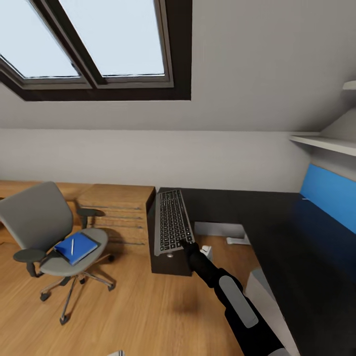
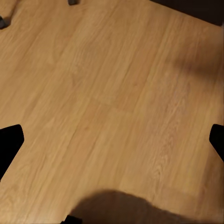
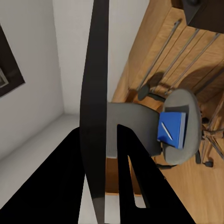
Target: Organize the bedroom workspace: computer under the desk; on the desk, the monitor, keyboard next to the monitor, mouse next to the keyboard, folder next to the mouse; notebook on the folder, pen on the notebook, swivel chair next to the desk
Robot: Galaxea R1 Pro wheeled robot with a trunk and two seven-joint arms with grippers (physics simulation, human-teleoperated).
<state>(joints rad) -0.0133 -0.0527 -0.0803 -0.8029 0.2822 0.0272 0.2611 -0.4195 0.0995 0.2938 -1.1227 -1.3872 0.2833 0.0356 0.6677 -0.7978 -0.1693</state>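
1. Nearest the head camera, the right arm (image 1: 237, 301) reached up from the lower edge, black with a grey panel, over the wooden plank floor (image 1: 148, 316).
2. The right gripper (image 1: 186, 244) was clamped on the near edge of the keyboard (image 1: 172, 221), holding it raised and tilted in front of the dark drawer cabinet of the desk.
3. In the right wrist view the keyboard (image 3: 95, 107) showed edge-on as a thin dark strip pinched between the black fingers (image 3: 126, 168).
4. The left wrist view looked down on the floor (image 2: 112, 93); the fingertips (image 2: 9, 144) showed at opposite edges, set wide apart with nothing between them.
5. To the right ran the dark desk (image 1: 296, 247), with a blue panel (image 1: 329, 195) on the wall behind it.
6. To the left stood the grey swivel chair (image 1: 44, 232), well apart from the desk. On its seat lay the blue folder (image 1: 75, 247), with a pen (image 1: 72, 245) on top; a notebook could not be told apart from it.
7. Behind the chair stood a wooden drawer unit (image 1: 116, 207).
8. Farthest off were the white wall, shelves (image 1: 324, 143) at upper right, and a dark-framed skylight (image 1: 99, 44) in the sloped ceiling.
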